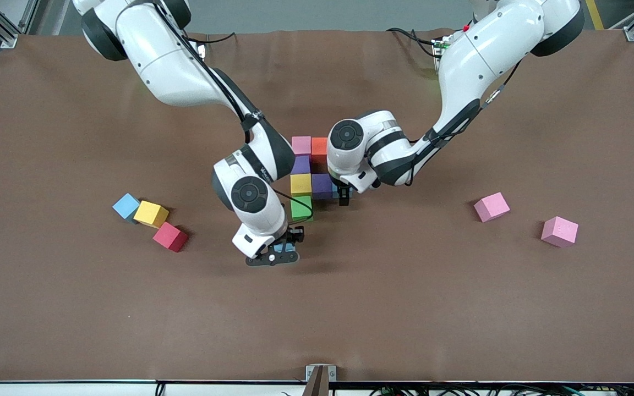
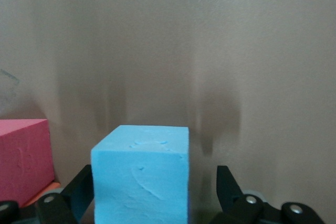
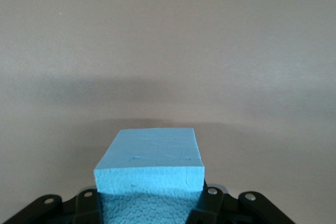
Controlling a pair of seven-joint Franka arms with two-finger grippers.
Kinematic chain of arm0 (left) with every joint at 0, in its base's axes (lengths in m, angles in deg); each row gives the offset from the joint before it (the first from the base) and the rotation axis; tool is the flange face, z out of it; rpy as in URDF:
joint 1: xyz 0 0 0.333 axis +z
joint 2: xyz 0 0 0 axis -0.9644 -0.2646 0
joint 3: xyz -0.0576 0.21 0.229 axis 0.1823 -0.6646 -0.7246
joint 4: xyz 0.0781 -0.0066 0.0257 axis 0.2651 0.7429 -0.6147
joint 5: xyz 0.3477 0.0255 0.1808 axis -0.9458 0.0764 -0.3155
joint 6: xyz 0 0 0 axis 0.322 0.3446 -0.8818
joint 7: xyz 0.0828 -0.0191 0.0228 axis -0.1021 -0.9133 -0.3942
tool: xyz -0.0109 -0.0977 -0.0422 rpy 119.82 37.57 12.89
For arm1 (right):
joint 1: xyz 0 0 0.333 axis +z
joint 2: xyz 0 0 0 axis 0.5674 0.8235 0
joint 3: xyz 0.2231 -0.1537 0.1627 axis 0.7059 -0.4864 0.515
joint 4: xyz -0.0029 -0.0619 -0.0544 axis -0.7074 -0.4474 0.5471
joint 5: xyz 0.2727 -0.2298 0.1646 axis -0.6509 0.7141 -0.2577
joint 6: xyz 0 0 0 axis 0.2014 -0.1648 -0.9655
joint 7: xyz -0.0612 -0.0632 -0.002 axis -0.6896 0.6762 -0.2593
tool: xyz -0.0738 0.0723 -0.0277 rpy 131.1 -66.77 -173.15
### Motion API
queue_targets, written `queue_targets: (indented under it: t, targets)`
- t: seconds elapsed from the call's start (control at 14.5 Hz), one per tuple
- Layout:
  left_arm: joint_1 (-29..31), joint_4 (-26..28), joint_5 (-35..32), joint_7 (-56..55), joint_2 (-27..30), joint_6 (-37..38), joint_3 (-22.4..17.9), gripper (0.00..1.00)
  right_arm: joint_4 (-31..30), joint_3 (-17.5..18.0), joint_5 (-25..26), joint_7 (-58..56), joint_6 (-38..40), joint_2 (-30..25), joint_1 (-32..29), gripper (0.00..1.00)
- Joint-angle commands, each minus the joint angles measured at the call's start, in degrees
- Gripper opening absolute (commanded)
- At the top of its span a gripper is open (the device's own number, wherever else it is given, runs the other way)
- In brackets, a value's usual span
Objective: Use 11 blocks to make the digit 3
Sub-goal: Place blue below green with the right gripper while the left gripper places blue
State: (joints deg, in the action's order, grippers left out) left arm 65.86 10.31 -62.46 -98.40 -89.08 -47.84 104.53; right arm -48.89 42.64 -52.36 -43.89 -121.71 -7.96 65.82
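lowest in view, right gripper (image 1: 274, 257) clamps a light blue foam cube (image 3: 149, 163) over bare table (image 1: 317, 308); left gripper (image 1: 343, 193), open around another blue cube (image 2: 140, 174), sits at the multicoloured block figure (image 1: 309, 176).

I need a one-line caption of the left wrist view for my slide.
Left gripper open around a light blue block on the table, with a pink block beside it.

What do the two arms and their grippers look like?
Both arms are glossy white shells with black joint bands and round dark grey caps; thin black cables run along each. The right gripper and left gripper are black, and the right one's blue cube is pebbled.
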Motion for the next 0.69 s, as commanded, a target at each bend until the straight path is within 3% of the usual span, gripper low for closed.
queue_targets:
  t: [0.0,0.62]
  targets:
    - [0.3,-0.5,-1.7,-2.4,2.1,3.4,0.3,0.99,4.0,-0.4,-0.3,2.0,-0.4,3.3,1.4,0.26]
    - [1.7,-2.3,1.9,3.1,7.9,10.3,1.7,0.99,3.9,-0.2,-3.4,2.1,-1.5,6.9,3.6,0.26]
